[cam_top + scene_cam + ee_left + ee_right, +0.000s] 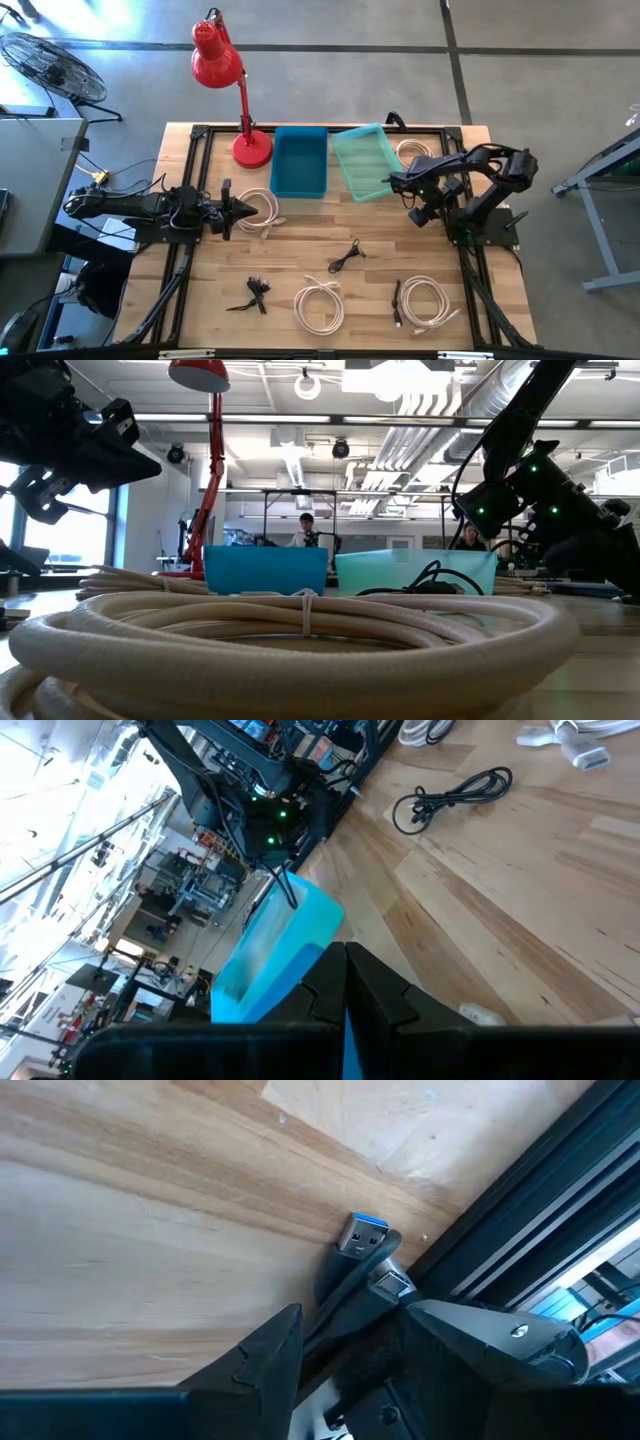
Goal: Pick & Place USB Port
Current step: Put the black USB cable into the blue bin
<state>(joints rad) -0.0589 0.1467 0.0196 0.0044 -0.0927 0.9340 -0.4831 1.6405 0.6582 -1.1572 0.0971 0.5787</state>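
Concrete floor surrounds our wooden bench (200, 290), and the level view shows a big workshop behind it with ceiling ducts, strip lights and two people seated far off. A red lamp (215, 55) stands at the back of the bench, with a blue bin (299, 165) and a paler teal bin (365, 160) beside it. Loose on the wood lie white cable coils (320, 303) and small black cables (348, 257).

Our right claw (398, 183) hangs just off the teal bin's near corner. Its wrist camera shows its fingers (265, 1350) standing apart with a dark USB cable (362, 1270) between them, metal plugs showing their open ends. We cannot tell whether the fingers truly pinch it or only cradle it.

That is our main worry. If the hold is loose, the cable could slide out and land on the bench short of a bin. We also judge that the stiff plug end could snag on the teal bin's rim if the arm moves across too low. A dangling tail might drag another coil along.

Our left claw (240, 210) waits with its fingers together above a white coil near the blue bin.
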